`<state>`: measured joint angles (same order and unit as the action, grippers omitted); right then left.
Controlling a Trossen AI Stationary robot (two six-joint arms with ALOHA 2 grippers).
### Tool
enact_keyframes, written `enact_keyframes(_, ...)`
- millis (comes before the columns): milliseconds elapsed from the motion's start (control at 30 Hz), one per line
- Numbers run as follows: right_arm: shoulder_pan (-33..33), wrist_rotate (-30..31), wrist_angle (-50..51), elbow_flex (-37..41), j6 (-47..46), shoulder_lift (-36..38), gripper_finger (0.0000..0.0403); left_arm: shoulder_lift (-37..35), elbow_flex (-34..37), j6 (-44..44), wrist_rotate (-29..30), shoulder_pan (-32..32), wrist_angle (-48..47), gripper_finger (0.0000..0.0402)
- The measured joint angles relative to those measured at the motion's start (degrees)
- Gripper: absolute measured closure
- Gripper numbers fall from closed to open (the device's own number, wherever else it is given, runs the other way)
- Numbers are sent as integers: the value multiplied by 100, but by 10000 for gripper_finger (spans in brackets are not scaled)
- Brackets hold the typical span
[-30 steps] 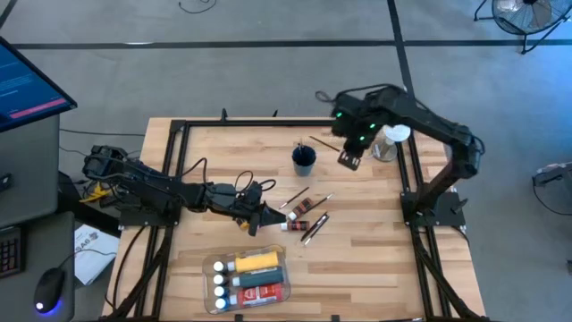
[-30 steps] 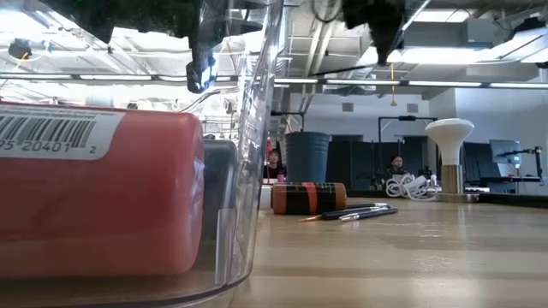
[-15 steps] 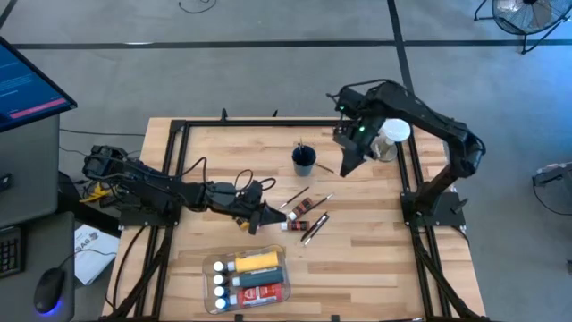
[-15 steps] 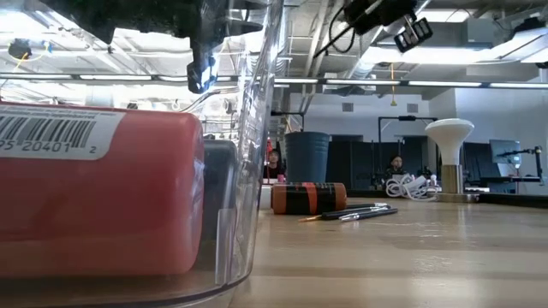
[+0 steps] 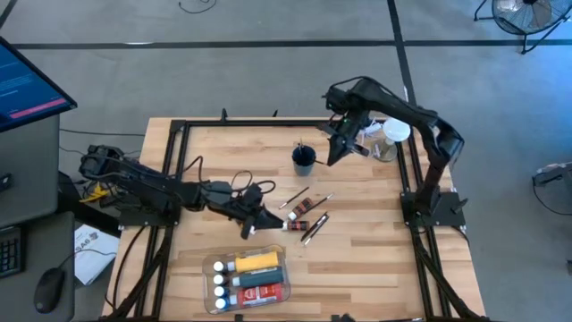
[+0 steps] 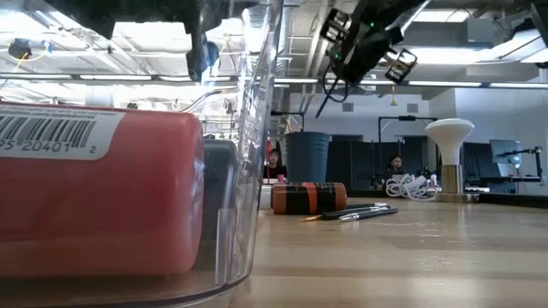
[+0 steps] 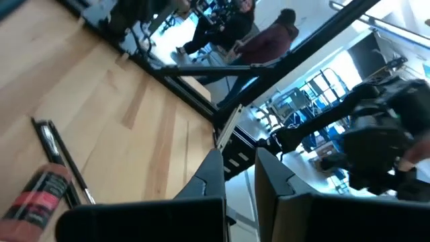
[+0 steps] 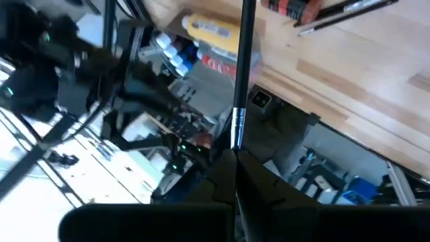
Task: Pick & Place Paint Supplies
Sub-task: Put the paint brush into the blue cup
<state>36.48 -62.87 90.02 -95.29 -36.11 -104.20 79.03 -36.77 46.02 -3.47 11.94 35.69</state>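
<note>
Carrying a thin brush (image 8: 240, 81) pinched tight in its right end effector (image 5: 332, 157) beside the dark cup (image 5: 304, 161), the robot probably needs to lower it in; left end effector (image 5: 259, 224) closed, empty

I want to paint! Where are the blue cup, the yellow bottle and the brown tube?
blue cup (image 5: 304, 162), high view, its rim.
yellow bottle (image 5: 257, 260), high view, its body.
brown tube (image 6: 308, 198), low view, its side.
</note>
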Motion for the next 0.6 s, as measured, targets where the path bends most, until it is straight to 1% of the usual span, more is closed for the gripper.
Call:
enact_keyframes(167,287,279,0,-11,-272,-231,403,-350,0,-286,0,0,0,400)
enact_keyframes(300,438,297,-29,-15,-450,-341,403,-683,0,-476,0,0,-15,400)
enact_keyframes(467,415,296,-107,-61,-663,-397,403,-1044,0,-754,0,59,-34,400)
enact_keyframes(600,340,293,-247,-63,-803,-394,403,-1200,0,-895,-2,118,-64,400)
